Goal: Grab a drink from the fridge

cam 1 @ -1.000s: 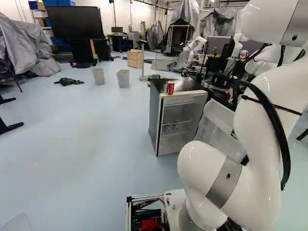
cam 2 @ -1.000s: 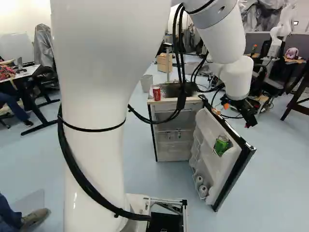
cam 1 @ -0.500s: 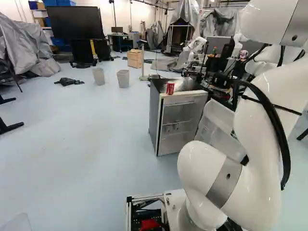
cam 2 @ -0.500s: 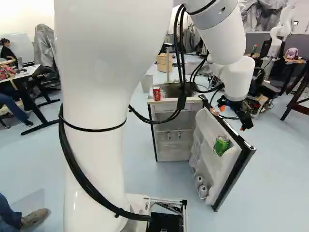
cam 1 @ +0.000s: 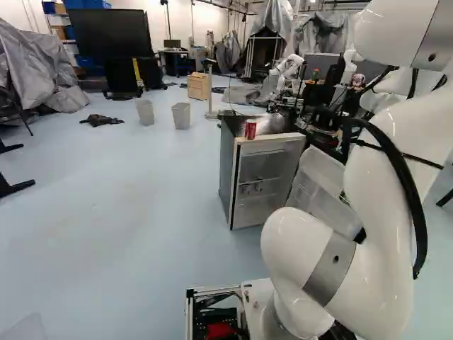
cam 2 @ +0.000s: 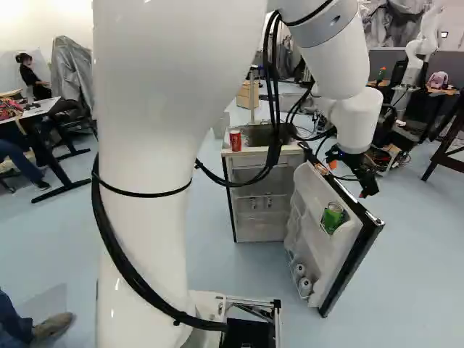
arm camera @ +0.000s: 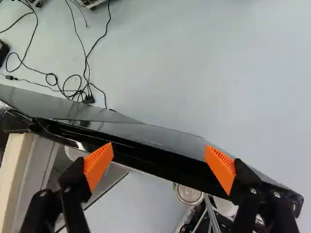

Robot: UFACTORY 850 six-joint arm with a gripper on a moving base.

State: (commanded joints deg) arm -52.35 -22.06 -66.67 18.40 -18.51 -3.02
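Pincer (arm camera: 159, 162) wide, nothing gripped. Beneath it: top edge of door (arm camera: 150, 162), running slantwise across the gap between the fingers. Just past that edge, shelf side, lower than the pincer: green can (arm camera: 189, 193) in the door rack, likely target. To clear the edge, shift to shelf side, then descend. Farther out: red can (cam 2: 235, 140) atop fridge (cam 2: 262, 228).
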